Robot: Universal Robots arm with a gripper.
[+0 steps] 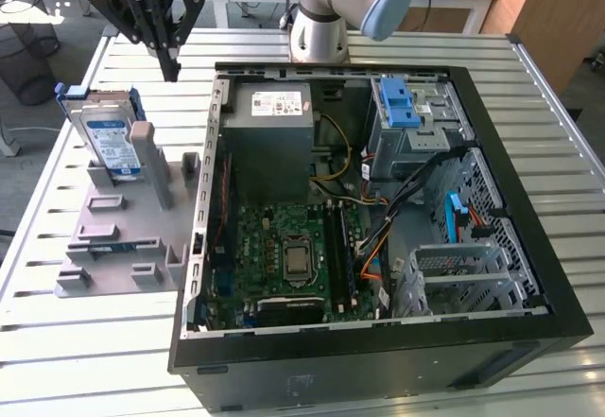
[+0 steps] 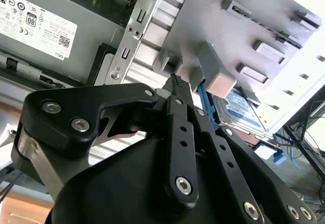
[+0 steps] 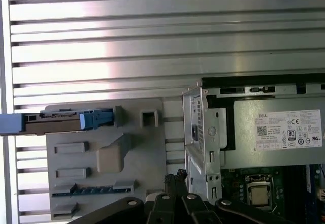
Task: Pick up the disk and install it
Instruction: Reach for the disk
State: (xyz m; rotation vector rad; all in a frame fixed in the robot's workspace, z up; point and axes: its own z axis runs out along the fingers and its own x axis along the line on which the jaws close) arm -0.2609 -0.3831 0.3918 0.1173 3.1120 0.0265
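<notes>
The disk [image 1: 109, 141] is a silver drive with a white-and-blue label and blue rails. It stands on edge in a slot of the grey holder plate [image 1: 123, 237], left of the computer case in the exterior view. In the first wrist view the disk [image 3: 61, 121] appears edge-on, and in the second wrist view the disk [image 2: 244, 109] lies partly behind the holder's grey block. My gripper [image 1: 171, 65] hangs above the table between the holder and the case, beyond the disk and apart from it. Its black fingers [image 2: 176, 84] are shut together with nothing between them.
The open computer case [image 1: 529, 152] lies flat on the slatted metal table [image 1: 57, 341]. Inside are a grey power-supply box [image 1: 274, 133], a motherboard [image 1: 284, 247] and a blue-latched drive bay [image 1: 402, 105]. The arm's base [image 1: 317, 34] stands behind the case.
</notes>
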